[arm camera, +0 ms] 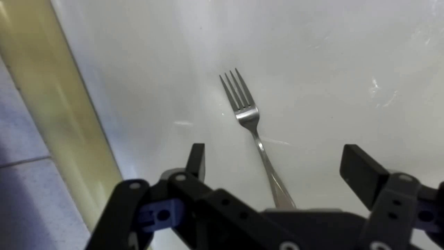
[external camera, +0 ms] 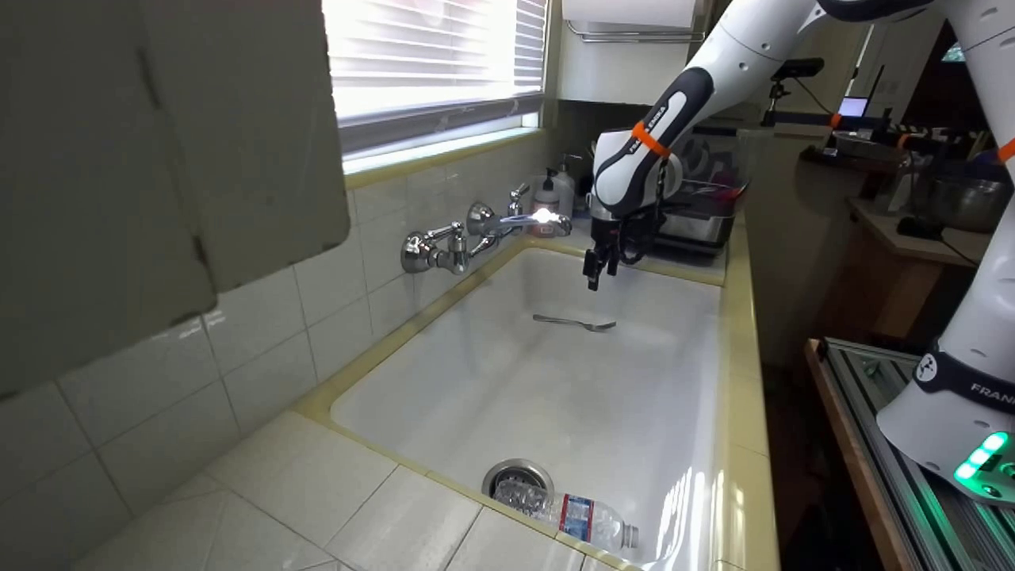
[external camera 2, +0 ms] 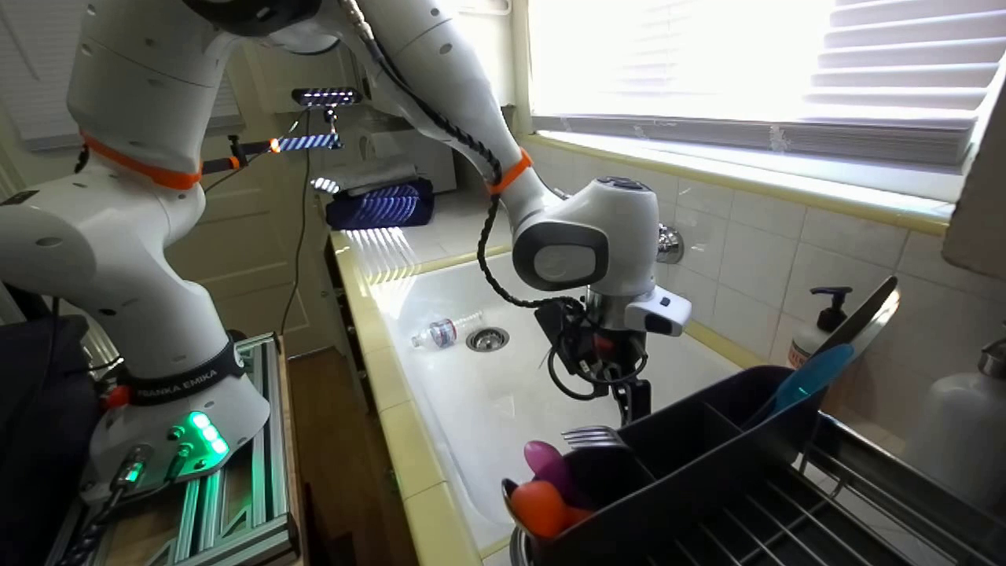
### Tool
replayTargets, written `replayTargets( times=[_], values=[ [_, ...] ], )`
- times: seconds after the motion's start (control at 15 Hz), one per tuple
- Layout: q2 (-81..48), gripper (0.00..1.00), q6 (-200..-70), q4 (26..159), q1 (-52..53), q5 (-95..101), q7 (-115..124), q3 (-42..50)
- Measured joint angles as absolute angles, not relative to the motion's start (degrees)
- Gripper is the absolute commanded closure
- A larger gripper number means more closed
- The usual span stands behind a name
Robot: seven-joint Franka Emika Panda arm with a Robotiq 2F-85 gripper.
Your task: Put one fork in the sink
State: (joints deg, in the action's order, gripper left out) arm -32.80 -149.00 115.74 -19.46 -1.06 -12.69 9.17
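A thin metal fork [external camera: 574,323] lies flat on the floor of the cream-white sink [external camera: 618,396], near the sink's end by the dish rack. In the wrist view the same fork [arm camera: 248,116] points its tines away, and the end of its handle is hidden behind the gripper body. My gripper [external camera: 603,275] hangs above the fork inside the sink's outline, apart from it. In the wrist view the gripper [arm camera: 273,159] is open, its fingers wide apart with nothing held. A different fork [external camera 2: 595,437] stands tines up in a dark utensil caddy.
The dark caddy [external camera 2: 707,464] with spoons and other utensils stands on the rack close to the gripper. The chrome tap [external camera: 519,224] juts over the sink's wall side. A plastic bottle [external camera: 587,519] lies by the drain [external camera: 517,474]. Soap bottles [external camera: 555,198] stand behind the sink.
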Motion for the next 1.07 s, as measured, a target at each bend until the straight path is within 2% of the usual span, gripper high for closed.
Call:
replayTargets(
  times=[0.73, 1.07],
  values=[
    [-13.0, 0.0, -119.7, 115.5, -14.6, 9.9, -8.8, 15.6],
    [-3.2, 0.0, -114.1, 115.9, -16.3, 8.1, -14.1, 15.7]
  ],
)
